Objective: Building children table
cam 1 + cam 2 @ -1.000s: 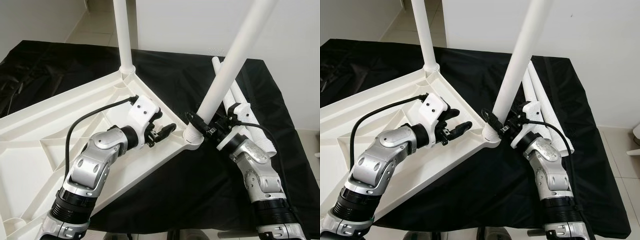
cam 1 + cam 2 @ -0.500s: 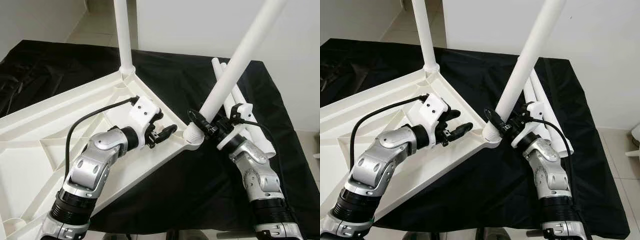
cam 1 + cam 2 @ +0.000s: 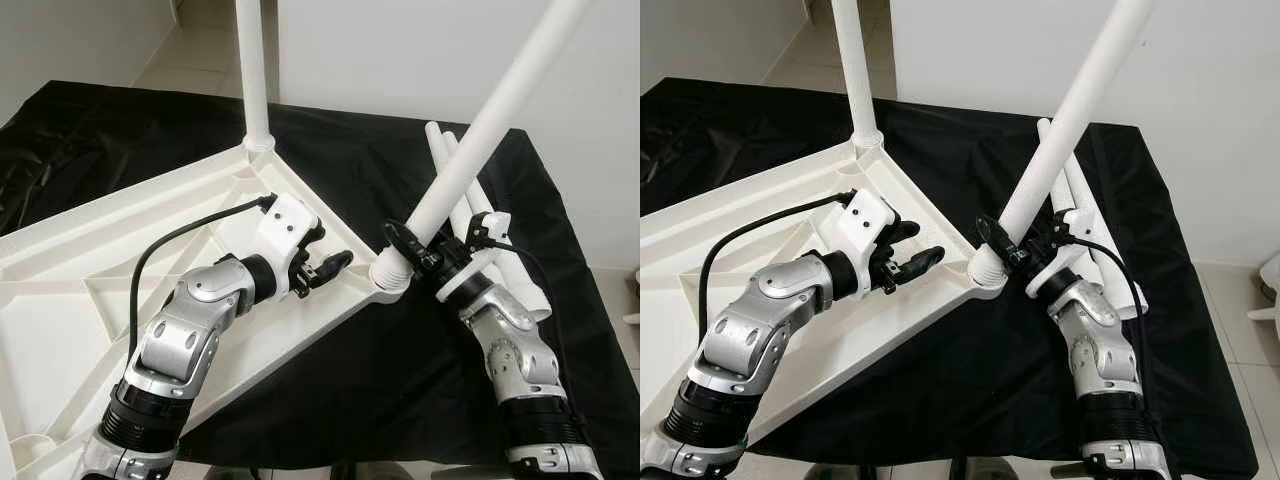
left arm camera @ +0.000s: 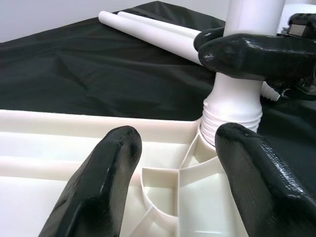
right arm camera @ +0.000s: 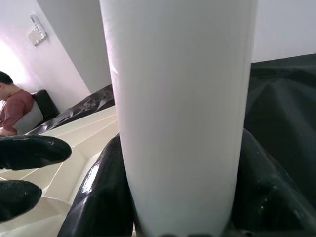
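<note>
- The tilted leg (image 3: 490, 120), a smooth white round tube, stands with its ribbed lower end in the corner socket (image 3: 388, 277) of the upturned tabletop (image 3: 90, 300); its long axis leans up and away toward the robot's right, so it is not yet square to the top.
- The right pincer (image 3: 420, 252) is clamped round this leg just above the socket, black fingers on either side of the tube; this arm is the nearer one and, in my judgement, the coming move turns on it bringing the leg upright over the socket.
- The left pincer (image 3: 325, 268) hovers just above the tabletop's underside just beside that corner, its fingers narrowly apart and holding nothing, pointing toward the socket; it looks set to steady the top.
- The tabletop is hard white moulded plastic, ribbed underneath with raised walls, lying partly on the bench (image 3: 330, 150) and jutting toward the robot.
- A second leg (image 3: 250, 60) stands straight in the far corner.
- Spare legs (image 3: 470, 200), the same white tubes, lie side by side on the bench beyond the right arm.
- The bench wears a black, creased, slightly shiny cloth.
</note>
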You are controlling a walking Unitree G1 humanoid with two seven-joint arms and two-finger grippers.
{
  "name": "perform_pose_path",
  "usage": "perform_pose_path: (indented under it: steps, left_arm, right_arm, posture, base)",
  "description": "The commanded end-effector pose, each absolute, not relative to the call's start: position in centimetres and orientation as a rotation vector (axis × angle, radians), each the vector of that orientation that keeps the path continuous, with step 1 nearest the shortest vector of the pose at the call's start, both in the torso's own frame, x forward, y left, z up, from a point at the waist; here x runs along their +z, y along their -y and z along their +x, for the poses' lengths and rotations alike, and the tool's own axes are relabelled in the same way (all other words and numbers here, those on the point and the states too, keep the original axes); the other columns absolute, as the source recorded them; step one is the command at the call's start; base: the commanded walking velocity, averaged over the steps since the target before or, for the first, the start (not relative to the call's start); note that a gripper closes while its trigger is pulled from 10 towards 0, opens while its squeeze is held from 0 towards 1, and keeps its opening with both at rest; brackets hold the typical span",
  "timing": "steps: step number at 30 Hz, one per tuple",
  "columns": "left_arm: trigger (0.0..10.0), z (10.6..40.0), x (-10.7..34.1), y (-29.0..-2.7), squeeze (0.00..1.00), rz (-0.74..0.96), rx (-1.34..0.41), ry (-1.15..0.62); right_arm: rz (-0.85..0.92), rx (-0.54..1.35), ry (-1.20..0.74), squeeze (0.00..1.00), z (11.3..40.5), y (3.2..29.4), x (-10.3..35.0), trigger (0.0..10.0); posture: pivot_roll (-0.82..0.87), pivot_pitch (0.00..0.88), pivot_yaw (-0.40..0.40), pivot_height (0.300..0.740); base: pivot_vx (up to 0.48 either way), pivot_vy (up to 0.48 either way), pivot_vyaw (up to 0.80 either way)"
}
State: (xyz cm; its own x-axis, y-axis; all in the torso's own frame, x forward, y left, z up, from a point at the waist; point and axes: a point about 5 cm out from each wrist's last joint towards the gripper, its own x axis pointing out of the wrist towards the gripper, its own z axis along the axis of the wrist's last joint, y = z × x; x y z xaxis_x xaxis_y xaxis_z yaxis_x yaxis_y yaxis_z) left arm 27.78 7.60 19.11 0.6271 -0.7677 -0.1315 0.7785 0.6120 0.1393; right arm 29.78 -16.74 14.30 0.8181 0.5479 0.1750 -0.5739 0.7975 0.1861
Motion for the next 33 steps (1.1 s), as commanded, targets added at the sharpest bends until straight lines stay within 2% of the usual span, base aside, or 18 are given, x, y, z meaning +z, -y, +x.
perform_pose_path:
  steps: [1,4,8,12,33]
  left_arm:
    - [10.0,27.6,19.0,-7.6,0.0,0.187,-0.874,-0.069]
    - [10.0,27.6,19.0,-7.6,0.0,0.187,-0.874,-0.07]
    - [10.0,27.5,19.0,-7.6,0.0,0.184,-0.873,-0.073]
    - [10.0,27.5,19.0,-7.6,0.0,0.183,-0.874,-0.074]
    - [10.0,27.4,19.0,-7.6,0.0,0.185,-0.879,-0.08]
  right_arm:
    - [0.193,0.511,-0.151,0.0,28.4,17.7,8.8,10.0]
    - [0.143,0.526,-0.136,0.0,28.3,17.6,8.9,10.0]
    - [-0.013,0.615,-0.061,0.0,27.9,16.6,9.7,10.0]
    - [-0.059,0.657,-0.028,0.0,27.7,16.2,10.1,10.0]
    - [-0.072,0.663,0.0,0.0,27.2,15.9,9.9,10.0]
  posture:
    - [0.02,0.121,-0.017,0.74]
    - [0.02,0.122,-0.017,0.74]
    - [0.02,0.127,-0.017,0.74]
    - [0.02,0.127,-0.016,0.74]
    - [0.02,0.127,-0.01,0.74]
  base:
    - [0.0,0.0,0.0]
    - [0.0,0.0,0.0]
    - [0.0,0.0,0.0]
    - [0.0,0.0,0.0]
    - [0.0,0.0,0.0]
